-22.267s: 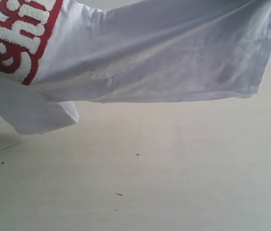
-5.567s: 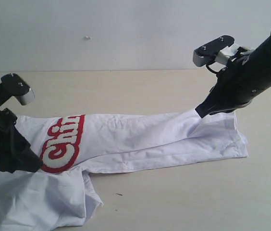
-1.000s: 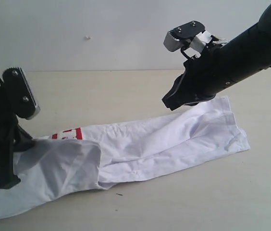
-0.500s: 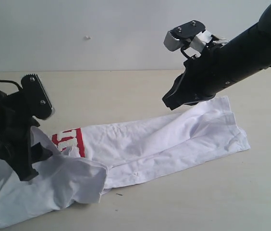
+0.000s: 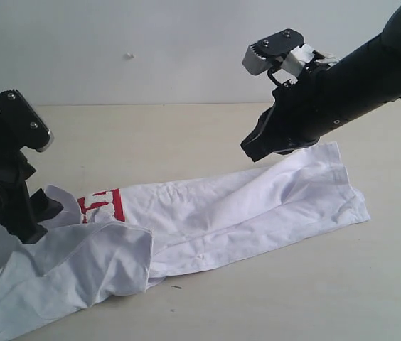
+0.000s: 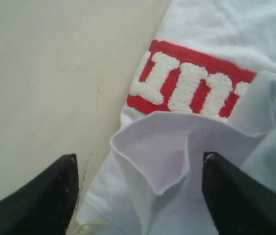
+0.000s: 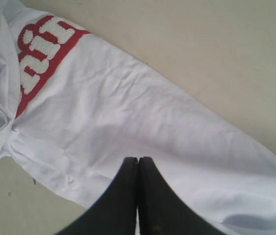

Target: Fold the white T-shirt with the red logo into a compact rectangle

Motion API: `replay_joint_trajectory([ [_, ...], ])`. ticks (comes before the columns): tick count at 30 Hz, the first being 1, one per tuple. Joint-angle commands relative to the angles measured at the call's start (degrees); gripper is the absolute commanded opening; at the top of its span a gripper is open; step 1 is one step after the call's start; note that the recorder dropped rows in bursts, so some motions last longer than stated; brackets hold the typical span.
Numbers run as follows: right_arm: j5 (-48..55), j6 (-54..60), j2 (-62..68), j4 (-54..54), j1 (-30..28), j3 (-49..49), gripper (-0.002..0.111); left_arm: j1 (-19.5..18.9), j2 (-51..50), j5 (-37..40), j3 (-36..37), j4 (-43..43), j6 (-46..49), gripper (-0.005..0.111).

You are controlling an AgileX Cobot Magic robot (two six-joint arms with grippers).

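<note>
On the pale table [image 5: 186,135] the shirt [image 5: 243,206] is lying roughly folded into a long strip, logo [image 5: 104,204] just past the left gripper's [image 6: 138,164] spread empty fingers, the right gripper [image 7: 138,160] hovering pinched shut above it; crosswise folds seemingly remaining.

Both arms [image 5: 350,82] are matte black, each bearing a screw-studded silver-grey block [image 5: 274,51] behind its end effector; white fittings [image 5: 303,55] flank the right one. The left end effector [image 6: 138,169] and right end effector [image 7: 138,164] have smooth, black, tapered fingers.
</note>
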State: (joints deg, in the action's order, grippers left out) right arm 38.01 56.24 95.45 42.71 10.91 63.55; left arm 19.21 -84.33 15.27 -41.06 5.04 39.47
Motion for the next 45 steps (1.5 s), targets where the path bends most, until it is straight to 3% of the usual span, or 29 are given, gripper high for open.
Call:
replay_joint_trajectory([
  [1, -0.17, 0.21, -0.11, -0.25, 0.05, 0.38, 0.0, 1.3, 0.9, 1.38, -0.43, 1.03, 2.13, 0.074],
  [8, -0.17, 0.21, -0.11, -0.25, 0.05, 0.38, 0.0, 1.34, 11.02, -0.36, -2.09, 2.21, -1.35, 0.074],
  [11, -0.17, 0.21, -0.11, -0.25, 0.05, 0.38, 0.0, 3.01, 16.57, 2.67, -2.22, 7.8, -1.33, 0.074],
  [14, -0.17, 0.21, -0.11, -0.25, 0.05, 0.38, 0.0, 8.43, 19.07, 13.89, -2.22, 16.49, 5.53, 0.074],
  [17, 0.26, 0.21, -0.11, -0.25, 0.05, 0.38, 0.0, 15.3, 18.13, 23.39, -0.21, 17.4, 7.28, 0.07],
  [20, 1.06, 0.21, -0.11, -0.25, 0.05, 0.38, 0.0, 19.98, 16.57, 20.0, 4.38, 13.28, 6.22, 0.061],
  [22, 1.36, 0.11, -0.11, -0.25, 0.05, 0.38, 0.0, 20.9, 16.17, 14.29, 6.8, 13.13, 5.39, 0.058],
  [25, 1.36, 0.11, -0.11, -0.25, 0.05, 0.38, 0.0, 20.75, 14.47, 9.35, 8.6, 10.78, 7.22, 0.05],
  [30, 1.05, 0.11, -0.11, -0.35, 0.05, 0.38, 0.0, 20.52, 7.65, 6.95, 9.08, 4.54, 6.57, 0.003],
  [31, 1.05, 0.11, -0.11, -0.35, 0.05, 0.38, 0.0, 20.45, 6.31, 6.45, 8.83, 4.05, 6.57, 0.0],
  [35, 0.78, 0.22, -0.11, -0.35, 0.05, 0.38, 0.0, 18.58, 0.37, 5.37, 6.12, 4.03, 6.57, 0.002],
  [41, 0.06, 0.11, -0.11, -2.97, 0.05, 0.38, 0.0, 11.8, -4.44, 5.94, 2.97, 1.59, 6.38, 0.002],
  [45, -2.92, -7.82, 0.43, -13.26, 0.05, 0.38, 0.0, 9.22, -3.89, 5.94, 0.13, 1.7, 6.29, 0.002],
])
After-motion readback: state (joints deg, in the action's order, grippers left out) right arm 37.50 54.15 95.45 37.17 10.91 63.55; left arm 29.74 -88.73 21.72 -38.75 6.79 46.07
